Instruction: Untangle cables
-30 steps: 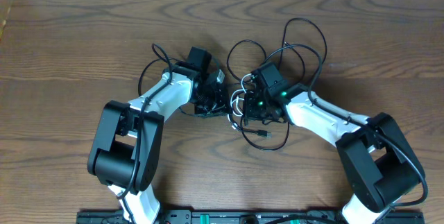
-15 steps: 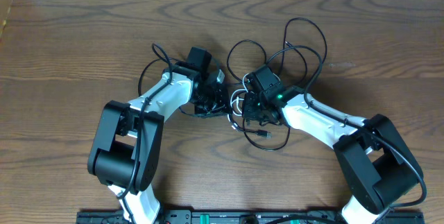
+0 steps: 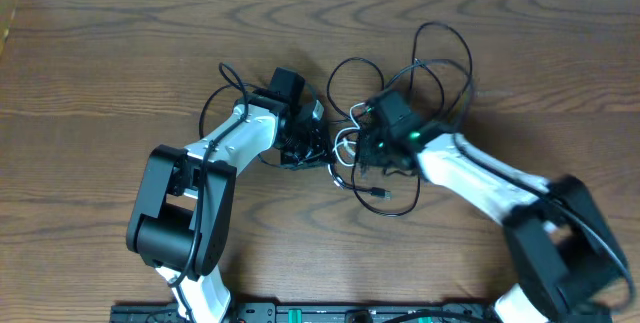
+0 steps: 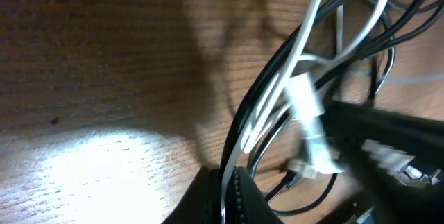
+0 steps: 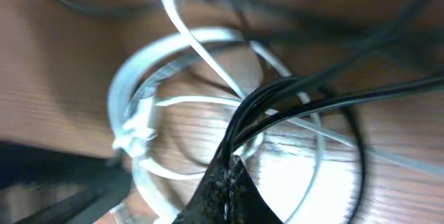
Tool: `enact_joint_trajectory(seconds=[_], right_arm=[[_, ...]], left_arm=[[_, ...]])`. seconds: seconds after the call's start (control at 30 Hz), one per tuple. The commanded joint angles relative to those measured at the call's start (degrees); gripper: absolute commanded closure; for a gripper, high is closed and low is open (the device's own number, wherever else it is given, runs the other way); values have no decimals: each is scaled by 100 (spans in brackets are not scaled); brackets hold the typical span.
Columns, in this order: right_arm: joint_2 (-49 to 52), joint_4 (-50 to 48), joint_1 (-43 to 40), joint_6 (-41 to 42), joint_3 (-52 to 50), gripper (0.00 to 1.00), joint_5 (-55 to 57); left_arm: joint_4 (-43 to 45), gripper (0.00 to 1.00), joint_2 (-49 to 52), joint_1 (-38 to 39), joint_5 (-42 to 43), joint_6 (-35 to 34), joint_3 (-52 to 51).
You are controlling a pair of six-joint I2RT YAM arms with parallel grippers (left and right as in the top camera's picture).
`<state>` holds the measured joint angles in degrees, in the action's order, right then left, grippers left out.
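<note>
A tangle of thin black cables (image 3: 440, 68) and one white cable (image 3: 343, 148) lies at the table's middle. My left gripper (image 3: 305, 143) is at the tangle's left side; in the left wrist view its jaws (image 4: 227, 193) are shut on the white cable (image 4: 305, 106) together with a black strand. My right gripper (image 3: 372, 153) is at the tangle's centre; in the right wrist view its jaws (image 5: 229, 175) are shut on a bundle of black cables (image 5: 326, 92), with white loops (image 5: 139, 106) beneath. A black plug end (image 3: 379, 193) lies in front.
The brown wooden table (image 3: 100, 63) spreads wide on all sides of the tangle. Black loops reach toward the back right (image 3: 455, 38). Both white arm bodies cross the near half. A black rail (image 3: 300, 313) runs along the front edge.
My right arm has shifted to the right and slightly back with the black cables in its jaws; it is motion-blurred. The left arm has held still.
</note>
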<state>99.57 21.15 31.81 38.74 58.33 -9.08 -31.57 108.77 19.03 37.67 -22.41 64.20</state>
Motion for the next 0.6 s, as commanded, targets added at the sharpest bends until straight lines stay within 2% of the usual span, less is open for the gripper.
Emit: enact_joint_trajectory(seconds=[0.0,0.17,0.3,0.33,0.4,0.57], right_arm=[[-1001,-2,-160,-684,90,99,-26],[-1860,363,-175,-820,90,99,153],[-1845,820,-173,-723,81,99,466],[-1768,835,-173,-706,81,95,437],[-1574,796,-173,-704,81,80,302],[-835,535,-92,-190,81,78,227]], left_arm=[[48,93,9,7,111,94,-13],[304,93,7,7,210,74,-11],[599,93,7,-9,739,74,105],[599,93,7,-9,734,74,131],[597,93,7,-2,732,74,133],[426,93,9,-2,516,76,127]])
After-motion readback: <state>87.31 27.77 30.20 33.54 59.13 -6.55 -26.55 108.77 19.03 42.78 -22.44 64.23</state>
